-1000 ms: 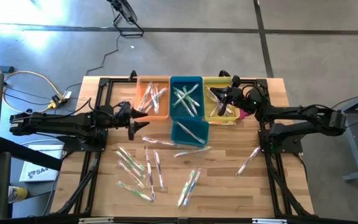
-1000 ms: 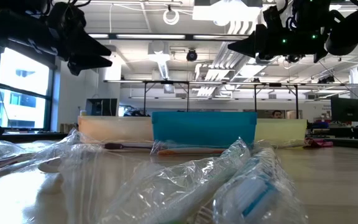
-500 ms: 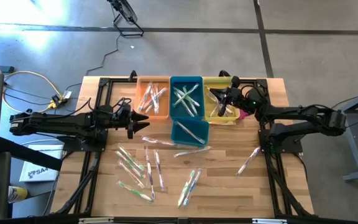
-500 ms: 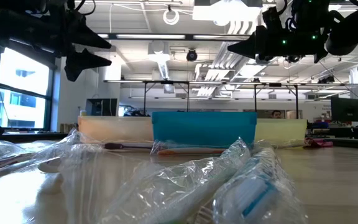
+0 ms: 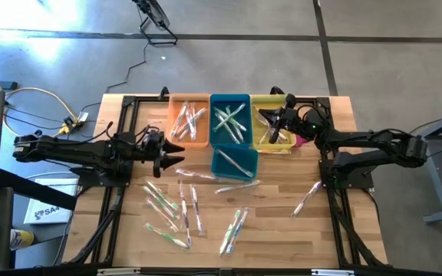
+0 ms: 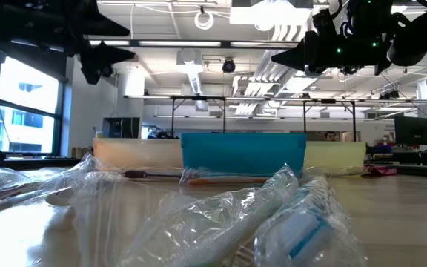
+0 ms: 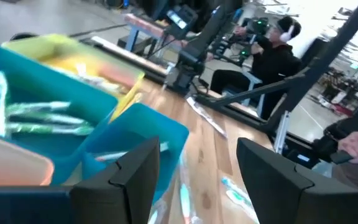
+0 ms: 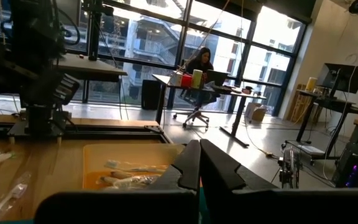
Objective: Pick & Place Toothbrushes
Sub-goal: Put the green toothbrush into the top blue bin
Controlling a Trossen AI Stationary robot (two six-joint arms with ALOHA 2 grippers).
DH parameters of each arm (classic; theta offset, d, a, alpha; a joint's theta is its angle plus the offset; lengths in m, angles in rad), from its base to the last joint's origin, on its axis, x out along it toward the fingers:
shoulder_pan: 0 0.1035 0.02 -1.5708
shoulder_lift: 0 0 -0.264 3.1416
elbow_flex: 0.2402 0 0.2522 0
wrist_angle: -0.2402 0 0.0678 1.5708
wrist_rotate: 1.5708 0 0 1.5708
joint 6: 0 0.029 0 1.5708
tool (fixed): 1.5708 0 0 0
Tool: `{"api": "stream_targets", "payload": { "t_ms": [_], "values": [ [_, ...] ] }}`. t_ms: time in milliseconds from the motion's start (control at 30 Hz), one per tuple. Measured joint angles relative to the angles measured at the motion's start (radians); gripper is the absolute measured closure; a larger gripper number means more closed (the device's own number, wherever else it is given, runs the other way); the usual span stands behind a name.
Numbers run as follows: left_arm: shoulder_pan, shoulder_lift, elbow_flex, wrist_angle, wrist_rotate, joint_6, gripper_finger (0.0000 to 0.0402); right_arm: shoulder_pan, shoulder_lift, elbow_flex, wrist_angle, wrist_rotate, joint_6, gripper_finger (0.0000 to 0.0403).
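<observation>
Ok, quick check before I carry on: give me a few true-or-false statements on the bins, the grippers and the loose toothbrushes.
1. The left gripper is shut on a toothbrush. False: its fingers stand open and hold nothing.
2. The right gripper hangs shut over the yellow bin. True.
3. The orange bin is empty. False: several toothbrushes lie in it.
4. Many wrapped toothbrushes lie loose on the table. True.
5. One toothbrush lies apart, near the right arm's base. True.

An orange bin (image 5: 189,120), two blue bins (image 5: 230,119) and a yellow bin (image 5: 271,130) on the wooden table (image 5: 282,230) — perhaps a cable (image 5: 33,100) beside it
</observation>
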Motion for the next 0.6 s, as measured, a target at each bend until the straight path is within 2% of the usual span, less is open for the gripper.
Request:
{"api": "stream_targets", "payload": {
  "t_ms": [133,333,600],
  "values": [
    [-0.083,0.0,0.0,0.004,-0.111,0.035,0.019,0.0,0.0,0.0,0.0,0.0,0.0,0.0401],
    [-0.175,0.015,0.0,-0.026,-0.281,0.009,0.019,0.0,0.0,0.0,0.003,0.003,0.003,0.0401],
    [-0.216,0.069,0.054,-0.037,-0.311,0.0,0.019,0.001,0.0,0.0,0.001,0.003,0.003,0.0401]
  ]
}}
